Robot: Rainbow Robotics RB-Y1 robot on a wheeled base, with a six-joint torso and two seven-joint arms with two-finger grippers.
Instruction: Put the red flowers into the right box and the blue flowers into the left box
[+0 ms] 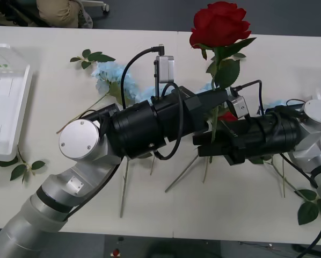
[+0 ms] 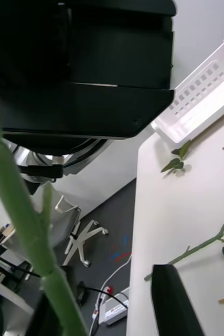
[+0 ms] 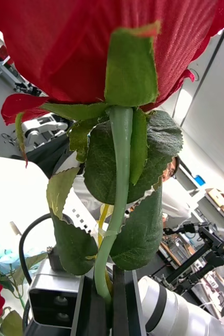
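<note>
A wide white desk (image 1: 150, 48) with a faint seam down its middle spans the scene. Beyond its far edge lies dark grey floor (image 1: 139, 16), where the white star base of an office chair (image 1: 99, 6) stands. In the right wrist view, another chair base (image 2: 83, 239) sits on the floor beside a white power strip (image 2: 114, 310) with trailing cables, against a pale wall (image 2: 206, 26). Equipment stands (image 3: 206, 252) crowd the room behind

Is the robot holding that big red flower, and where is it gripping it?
Yes, a red rose stands upright, its stem pinched low down where the two claws meet.
</note>
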